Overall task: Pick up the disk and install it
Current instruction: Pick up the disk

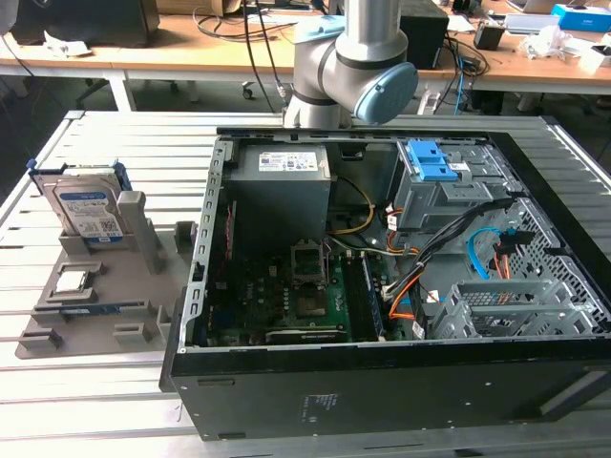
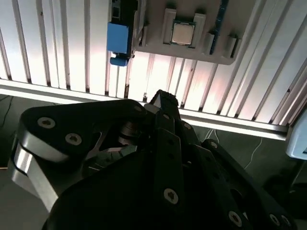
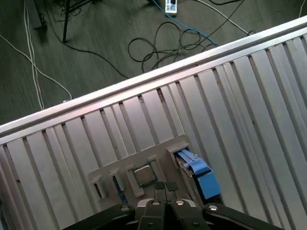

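The disk (image 1: 88, 208) stands upright on edge in a grey holder (image 1: 57, 320) on the slatted table, at the exterior view's left. It is silver with a white-and-blue label and blue rails. In both wrist views I look down on its blue rail (image 3: 199, 173) (image 2: 118, 38) edge-on. My gripper (image 3: 166, 186) hangs well above the holder, its two black fingers pressed together with nothing between them. Its dark body and linkage (image 2: 160, 98) rise in front of the second wrist view. The arm's grey and blue joint (image 1: 353, 67) sits behind the computer case.
An open black computer case (image 1: 382, 382) lies at the exterior view's right, with a motherboard, cables, a grey bay with a blue latch (image 1: 434, 167) and a metal cage (image 1: 506, 305). A small square processor chip (image 1: 73, 281) (image 3: 144, 175) (image 2: 182, 32) rests in the holder beside the disk.
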Controlling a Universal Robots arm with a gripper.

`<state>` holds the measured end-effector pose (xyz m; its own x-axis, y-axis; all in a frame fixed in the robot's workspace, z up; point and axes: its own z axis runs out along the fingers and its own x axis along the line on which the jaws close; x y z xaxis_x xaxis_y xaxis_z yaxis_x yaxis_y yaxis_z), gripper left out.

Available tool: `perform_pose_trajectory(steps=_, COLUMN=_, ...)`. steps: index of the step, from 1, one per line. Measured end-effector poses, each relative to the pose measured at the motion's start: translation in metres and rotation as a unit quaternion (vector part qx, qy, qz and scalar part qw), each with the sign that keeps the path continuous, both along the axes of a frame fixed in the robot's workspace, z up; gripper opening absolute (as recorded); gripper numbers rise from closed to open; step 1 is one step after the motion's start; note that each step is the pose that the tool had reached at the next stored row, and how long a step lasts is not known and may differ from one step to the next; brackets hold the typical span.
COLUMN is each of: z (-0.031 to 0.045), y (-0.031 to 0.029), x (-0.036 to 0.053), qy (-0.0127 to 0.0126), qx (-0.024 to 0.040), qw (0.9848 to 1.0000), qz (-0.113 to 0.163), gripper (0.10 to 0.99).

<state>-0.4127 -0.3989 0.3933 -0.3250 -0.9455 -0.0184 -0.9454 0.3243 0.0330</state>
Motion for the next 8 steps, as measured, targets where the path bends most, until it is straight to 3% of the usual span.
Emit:
perform_pose_trajectory(steps=2, z=0.0000, y=0.0000, x=0.0000, qy=0.0000, qx=0.0000, qw=0.9998, qz=0.017, gripper=0.106)
perform_pose_trajectory(steps=5, z=0.0000, y=0.0000, x=0.0000, qy=0.0000, qx=0.0000, qw=0.9984, qz=0.056, gripper=0.106)
perform_pose_trajectory(steps=8, z=0.0000, y=0.0000, x=0.0000, qy=0.0000, qx=0.0000, qw=0.9960, qz=0.089, gripper=0.106)
